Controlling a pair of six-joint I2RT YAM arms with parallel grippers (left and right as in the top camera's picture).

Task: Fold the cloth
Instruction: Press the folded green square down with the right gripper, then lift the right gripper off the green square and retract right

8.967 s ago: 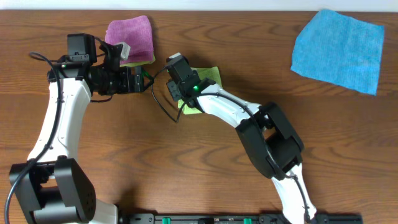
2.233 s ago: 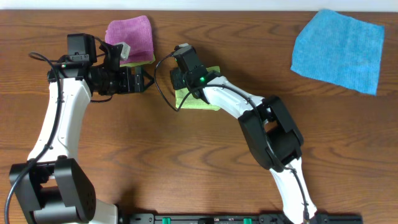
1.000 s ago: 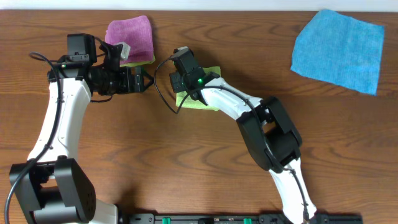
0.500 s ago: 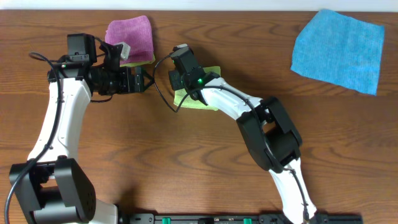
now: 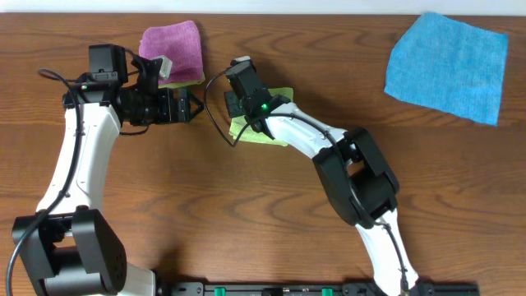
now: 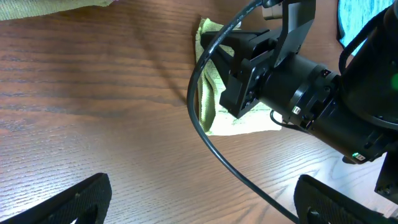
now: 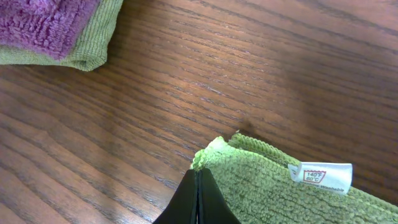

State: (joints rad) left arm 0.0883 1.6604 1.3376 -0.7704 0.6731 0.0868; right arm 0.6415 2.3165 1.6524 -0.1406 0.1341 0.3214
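The cloth [image 5: 249,133] is lime green and lies folded on the wooden table, partly under my right arm. Its near corner and white tag [image 7: 320,173] show in the right wrist view, with more of the cloth [image 7: 280,196] beside the tag. My right gripper [image 7: 198,179] is shut, its tips resting on that corner, and no cloth shows between the jaws. From above, the right gripper [image 5: 237,105] sits at the cloth's left end. My left gripper [image 5: 193,104] hovers wide open and holds nothing, just left of the cloth [image 6: 214,93]. The left gripper [image 6: 202,205] has only bare wood between its fingers.
A pinkish-purple folded cloth [image 5: 173,49] lies on an olive one [image 7: 93,50] at the back left, close behind the left gripper. A bright blue cloth [image 5: 448,66] lies at the back right. A black cable [image 6: 205,124] loops off the right wrist over the table.
The right gripper and the cloth's left end have barely moved over the last second. The left arm has not moved.
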